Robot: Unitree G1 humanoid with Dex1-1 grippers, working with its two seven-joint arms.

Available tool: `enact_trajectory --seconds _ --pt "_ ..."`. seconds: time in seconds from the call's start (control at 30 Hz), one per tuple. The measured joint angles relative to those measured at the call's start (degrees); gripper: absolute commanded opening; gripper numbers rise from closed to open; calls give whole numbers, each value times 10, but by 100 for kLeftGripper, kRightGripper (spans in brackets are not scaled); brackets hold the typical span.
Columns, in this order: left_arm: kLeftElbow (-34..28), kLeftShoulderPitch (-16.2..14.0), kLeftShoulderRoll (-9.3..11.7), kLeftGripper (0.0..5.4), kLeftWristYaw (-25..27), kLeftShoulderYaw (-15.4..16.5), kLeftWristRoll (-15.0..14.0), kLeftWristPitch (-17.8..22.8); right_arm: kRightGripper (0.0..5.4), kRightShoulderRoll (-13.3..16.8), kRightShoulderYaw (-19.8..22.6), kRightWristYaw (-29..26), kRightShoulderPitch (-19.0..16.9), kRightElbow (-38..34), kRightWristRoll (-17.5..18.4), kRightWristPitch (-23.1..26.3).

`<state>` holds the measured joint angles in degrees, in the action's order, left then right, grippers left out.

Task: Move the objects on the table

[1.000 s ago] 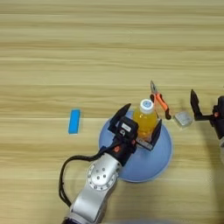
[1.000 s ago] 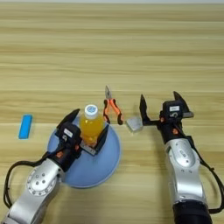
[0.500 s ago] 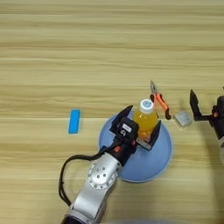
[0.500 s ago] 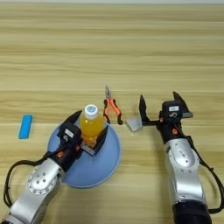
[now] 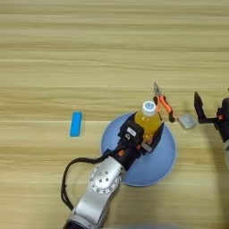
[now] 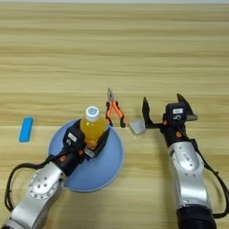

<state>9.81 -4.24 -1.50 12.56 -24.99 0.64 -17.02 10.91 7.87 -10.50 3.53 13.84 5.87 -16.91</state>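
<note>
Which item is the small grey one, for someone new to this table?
Start at the round blue plate near the table's front edge. Just past its rim lie orange-handled pliers; the grey block sits right of them, just left of the right hand, the only dull, squarish piece.

A wooden table (image 5: 89,49) fills both views from edge to edge. Its top is light tan, with grain running straight across in long horizontal stripes that alternate between paler and slightly darker bands. Fine streaks sit inside each band. The surface has a soft, even sheen and is lit evenly, with only faint shadows. At the very top edge a thin paler strip shows. No wall, floor or window is in view.
</note>
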Motion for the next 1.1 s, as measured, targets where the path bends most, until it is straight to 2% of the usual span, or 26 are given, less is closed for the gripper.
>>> enact_trajectory --seconds 0.2,0.67,0.8,1.1 --pt "0 -1 0 340 -2 6 0 -3 540 0 0 0 0 0 0 0" --pt "-9 -2 -5 340 -12 52 -13 -36 540 0 0 1 0 0 -1 0" --pt "-42 -2 -7 340 -23 81 -28 -51 540 0 0 1 0 0 -1 0" --pt "-57 8 -3 340 -62 151 -28 -61 540 0 0 1 0 1 -1 0"
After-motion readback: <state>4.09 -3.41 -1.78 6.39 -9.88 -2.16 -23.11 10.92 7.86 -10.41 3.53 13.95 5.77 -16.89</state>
